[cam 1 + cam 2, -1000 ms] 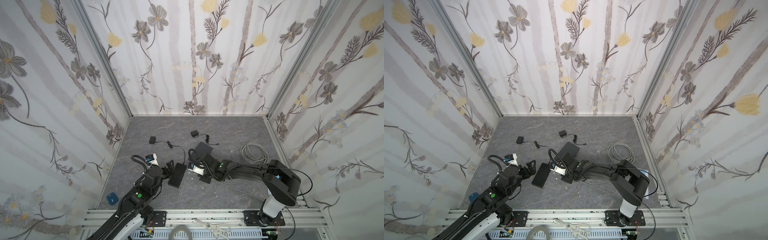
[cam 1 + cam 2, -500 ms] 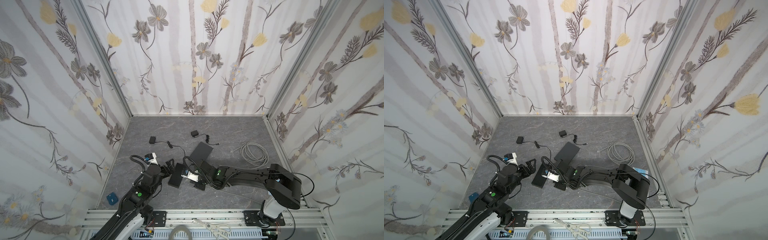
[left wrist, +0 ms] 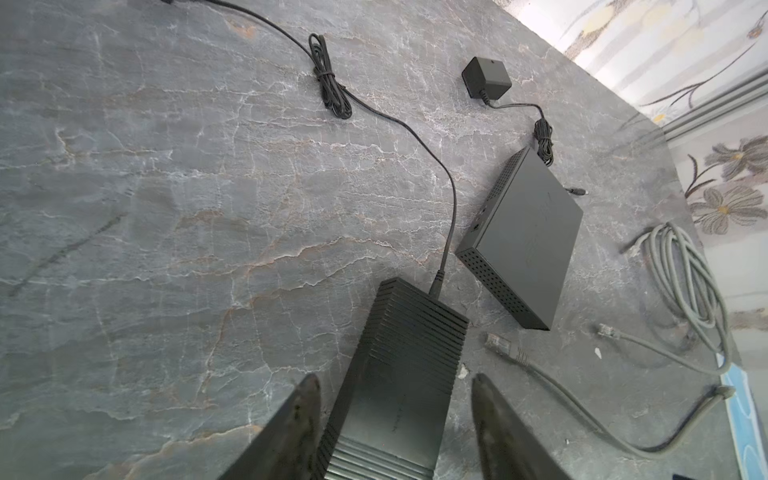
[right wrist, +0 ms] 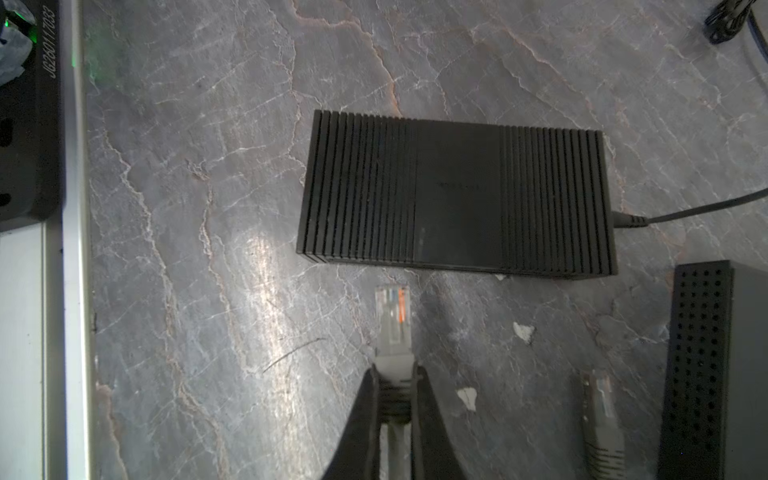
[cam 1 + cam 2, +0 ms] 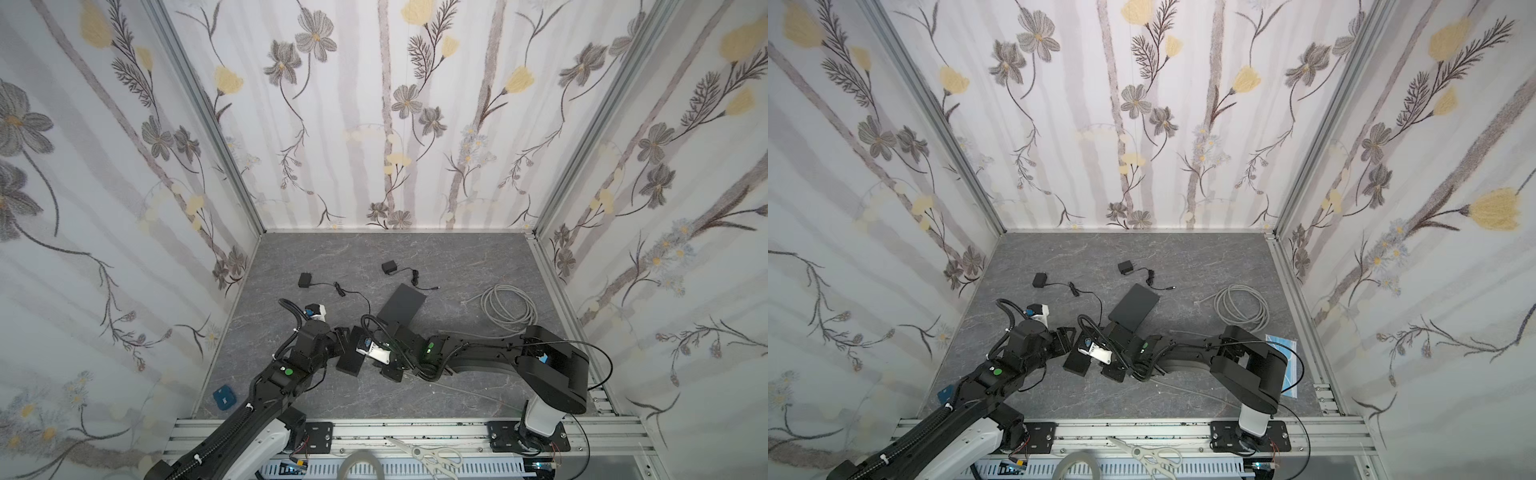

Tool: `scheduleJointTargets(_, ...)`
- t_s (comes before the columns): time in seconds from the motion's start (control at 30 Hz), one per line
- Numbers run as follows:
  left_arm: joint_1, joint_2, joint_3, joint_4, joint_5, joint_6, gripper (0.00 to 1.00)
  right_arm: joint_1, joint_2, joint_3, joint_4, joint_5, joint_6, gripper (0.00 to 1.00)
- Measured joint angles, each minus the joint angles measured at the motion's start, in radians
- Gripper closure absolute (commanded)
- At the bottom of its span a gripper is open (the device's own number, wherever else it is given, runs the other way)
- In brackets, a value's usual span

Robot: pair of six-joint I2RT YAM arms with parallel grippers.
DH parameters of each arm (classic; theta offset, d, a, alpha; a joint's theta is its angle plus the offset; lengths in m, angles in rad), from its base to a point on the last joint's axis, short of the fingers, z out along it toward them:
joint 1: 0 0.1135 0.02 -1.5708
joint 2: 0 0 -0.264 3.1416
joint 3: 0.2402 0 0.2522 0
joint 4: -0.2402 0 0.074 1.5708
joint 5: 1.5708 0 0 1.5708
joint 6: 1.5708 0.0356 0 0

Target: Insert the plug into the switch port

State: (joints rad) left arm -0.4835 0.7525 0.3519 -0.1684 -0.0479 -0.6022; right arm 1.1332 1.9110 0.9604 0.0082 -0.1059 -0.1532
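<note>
The switch (image 3: 405, 365) is a ribbed black box lying flat on the grey floor, with a black power lead at its far end. My left gripper (image 3: 394, 377) straddles its near end: one finger (image 3: 305, 409) is at its side and the other stands a little clear. In both top views the switch (image 5: 351, 353) lies between the two wrists. My right gripper (image 4: 395, 370) is shut on the grey boot of the clear plug (image 4: 392, 316). The plug points at the long side of the switch (image 4: 457, 195), a short gap away. No port shows.
A flat black perforated box (image 5: 403, 305) lies just beyond. A loose second plug (image 4: 600, 399) lies beside it. The coiled grey cable (image 5: 509, 307) is at the right, with two black adapters (image 5: 304, 279) further back. A small blue object (image 5: 224, 398) lies front left, near the aluminium rail (image 4: 62, 332).
My left gripper's jaws have narrowed around the switch. The right gripper has carried the plug leftward and nearer, up to the switch's long side.
</note>
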Motion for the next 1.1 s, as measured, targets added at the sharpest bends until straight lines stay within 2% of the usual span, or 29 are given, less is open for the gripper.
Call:
scheduleJointTargets(0.2,0.000,0.019,-0.025,0.011,0.007,0.000,0.45,0.001,0.022,0.010,-0.012,0.001,0.016,0.98)
scheduleJointTargets(0.37,0.001,0.113,-0.017,0.016,0.006,-0.005,0.43,0.003,0.048,0.031,-0.014,0.001,0.031,0.99)
scheduleJointTargets(0.5,0.006,0.207,-0.010,0.023,0.016,-0.023,0.51,0.004,0.056,0.035,-0.014,0.002,0.040,0.99)
scheduleJointTargets(0.7,0.032,0.281,-0.024,0.098,0.079,-0.056,0.52,0.005,0.061,0.036,-0.014,0.008,0.044,0.99)
scheduleJointTargets(0.83,0.074,0.286,-0.034,0.136,0.140,-0.068,0.52,0.005,0.061,0.036,-0.014,0.013,0.047,0.99)
scheduleJointTargets(1.1,0.225,0.305,-0.055,0.176,0.303,-0.072,0.51,0.003,0.056,0.018,-0.013,0.031,0.048,0.99)
